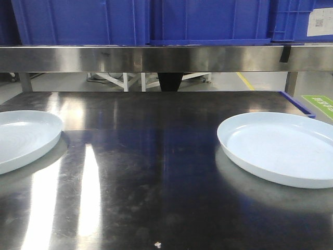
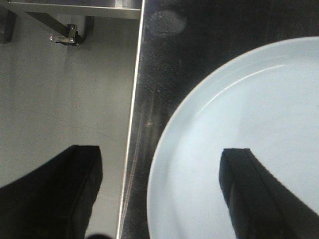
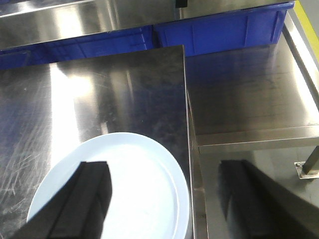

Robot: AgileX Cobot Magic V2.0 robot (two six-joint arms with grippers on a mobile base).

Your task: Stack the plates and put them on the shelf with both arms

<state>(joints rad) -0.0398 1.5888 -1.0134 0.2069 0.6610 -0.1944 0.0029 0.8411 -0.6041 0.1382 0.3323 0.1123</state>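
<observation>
left gripper (image 2: 160, 151) gapes wide, the rim of the left plate (image 2: 239, 99) between its fingers (image 2: 259, 189); right gripper (image 3: 164, 165) gapes likewise, high above the right plate (image 3: 142, 199) edge.

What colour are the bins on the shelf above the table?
The bins are solid blue, clearest in the front-facing view.

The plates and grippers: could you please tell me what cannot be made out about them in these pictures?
- Left plate: the front view's left edge cuts it off; in the left wrist view the left gripper covers part.
- Right plate: the front view's right edge cuts it; the right gripper covers part in its wrist view.
- Grippers: only fingertips show; the rest lies outside each wrist view.
</observation>
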